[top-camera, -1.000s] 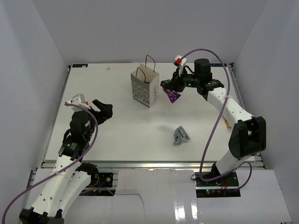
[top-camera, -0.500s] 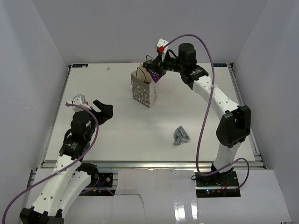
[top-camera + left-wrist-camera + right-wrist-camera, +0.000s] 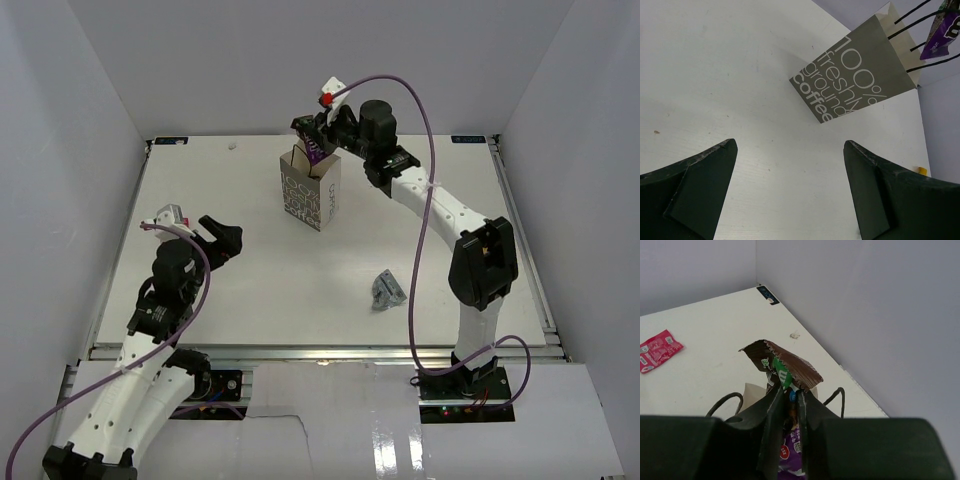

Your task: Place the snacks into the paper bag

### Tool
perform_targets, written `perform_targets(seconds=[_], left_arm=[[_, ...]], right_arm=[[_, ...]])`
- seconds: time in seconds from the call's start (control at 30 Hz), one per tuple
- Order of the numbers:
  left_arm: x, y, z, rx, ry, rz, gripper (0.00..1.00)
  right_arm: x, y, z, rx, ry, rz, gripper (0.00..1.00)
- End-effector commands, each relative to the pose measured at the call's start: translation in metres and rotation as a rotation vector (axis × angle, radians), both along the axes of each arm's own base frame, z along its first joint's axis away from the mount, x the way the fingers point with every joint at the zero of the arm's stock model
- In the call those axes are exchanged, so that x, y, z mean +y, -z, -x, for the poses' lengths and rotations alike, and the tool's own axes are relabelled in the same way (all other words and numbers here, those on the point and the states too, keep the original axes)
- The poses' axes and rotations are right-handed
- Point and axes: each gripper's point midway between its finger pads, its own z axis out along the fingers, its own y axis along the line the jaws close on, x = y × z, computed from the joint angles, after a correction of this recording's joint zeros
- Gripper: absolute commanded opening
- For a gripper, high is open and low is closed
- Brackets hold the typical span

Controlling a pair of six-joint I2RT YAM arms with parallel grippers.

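White desk across mid top view, pale walls on three sides. Upright paper bag at upper centre of top view, grey-white, "100% freshly ground coffee" printed on the side, thin black loop handles up. Same bag at upper right of left wrist frame, appearing tilted there.

From lower right to upper centre of top view, right arm stretched out. At its end, right hand directly over the bag mouth, fingers pressed together, pinching purple packet. Packet hanging upright above the opening, between the handles, lower end near rim level. Cannot tell whether touching the bag. In right wrist frame: serrated brown top edge with green patch above the fingers, purple print below them, handle loops either side.

At lower left of top view, left arm. Its left hand spread wide, nothing between the fingers, above bare desk left of centre, well apart from the bag.

Crumpled silver-grey packet on desk, lower right of centre, well apart from bag and both hands. Flat red packet on desk at left edge of right wrist frame. Small yellow item at right edge of left wrist frame, too small to identify.
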Motion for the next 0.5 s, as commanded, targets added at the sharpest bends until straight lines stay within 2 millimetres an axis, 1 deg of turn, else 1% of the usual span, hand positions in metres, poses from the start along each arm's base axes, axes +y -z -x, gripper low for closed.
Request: perform_targets(seconds=[0.0, 0.07, 0.1, 0.13, 0.17, 0.2, 0.23, 0.3, 0.33, 0.4, 0.43, 0.47], left_arm=[[0.002, 0.003, -0.002, 0.014, -0.011, -0.004, 0.98], [0.002, 0.004, -0.002, 0.016, -0.011, -0.004, 0.98], [0.002, 0.004, -0.002, 0.015, -0.012, -0.006, 0.98], [0.003, 0.005, -0.002, 0.016, -0.015, -0.010, 0.98], [0.003, 0.006, -0.003, 0.019, -0.015, -0.015, 0.98], [0.003, 0.005, -0.003, 0.017, -0.014, -0.018, 0.98], [0.003, 0.006, -0.004, 0.018, -0.013, -0.022, 0.98], [0.002, 0.007, -0.005, 0.024, -0.007, -0.031, 0.98], [0.001, 0.005, -0.006, 0.022, 0.002, -0.035, 0.98], [-0.004, 0.003, -0.008, 0.020, 0.037, -0.062, 0.98], [-0.008, 0.003, -0.010, 0.029, 0.060, -0.073, 0.98], [-0.008, 0.005, -0.011, 0.040, 0.070, -0.097, 0.98]], right_arm=[[0.000, -0.021, -0.006, -0.064, 0.061, -0.078, 0.22], [0.000, -0.011, -0.007, -0.045, 0.065, -0.065, 0.27], [-0.001, -0.008, -0.008, -0.035, 0.071, -0.062, 0.32], [-0.001, -0.008, -0.007, -0.034, 0.071, -0.059, 0.35], [-0.002, -0.008, -0.007, -0.032, 0.073, -0.053, 0.43], [-0.003, -0.008, -0.006, -0.032, 0.073, -0.051, 0.46], [-0.003, -0.014, -0.003, -0.042, 0.067, -0.054, 0.47], [-0.006, -0.020, 0.000, -0.046, 0.061, -0.051, 0.50], [-0.008, -0.029, 0.004, -0.055, 0.055, -0.057, 0.51], [-0.016, -0.034, 0.006, -0.043, 0.053, -0.056, 0.52], [-0.025, -0.043, 0.006, -0.042, 0.060, -0.066, 0.53], [-0.030, -0.045, 0.007, -0.031, 0.058, -0.065, 0.54]])
